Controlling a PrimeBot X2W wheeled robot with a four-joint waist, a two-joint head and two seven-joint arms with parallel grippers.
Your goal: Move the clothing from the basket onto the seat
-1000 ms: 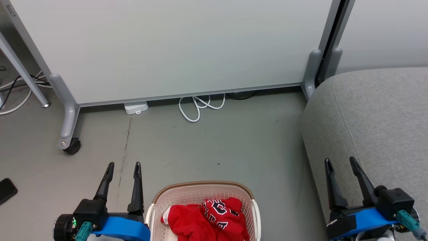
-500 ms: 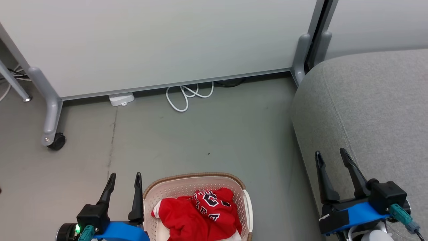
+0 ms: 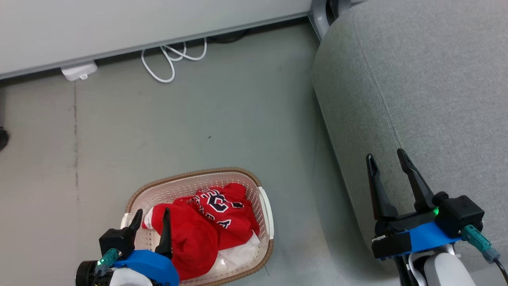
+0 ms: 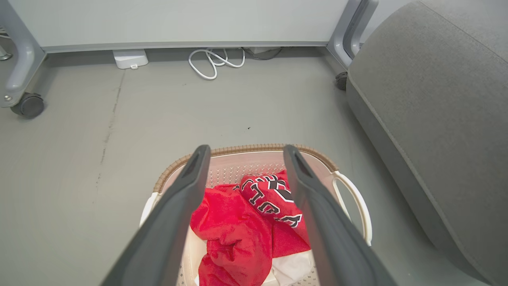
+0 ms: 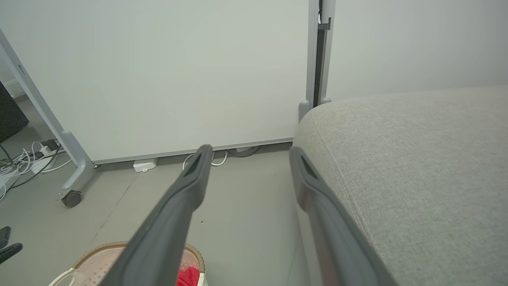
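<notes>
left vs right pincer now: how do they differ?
1. Place: the left pincer hangs over the basket's left side. The right pincer is over the seat's edge, well apart from the basket.
2. Aim: the left pincer points at the red clothing. The right pincer points at bare floor and the seat's side.
Shared: both are open and hold nothing.

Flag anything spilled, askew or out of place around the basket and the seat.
Nothing stands out. The clothing lies crumpled inside the upright basket, no fabric seen over its rim. The seat looks undamaged. A white cable lies looped on the floor below the panel.
</notes>
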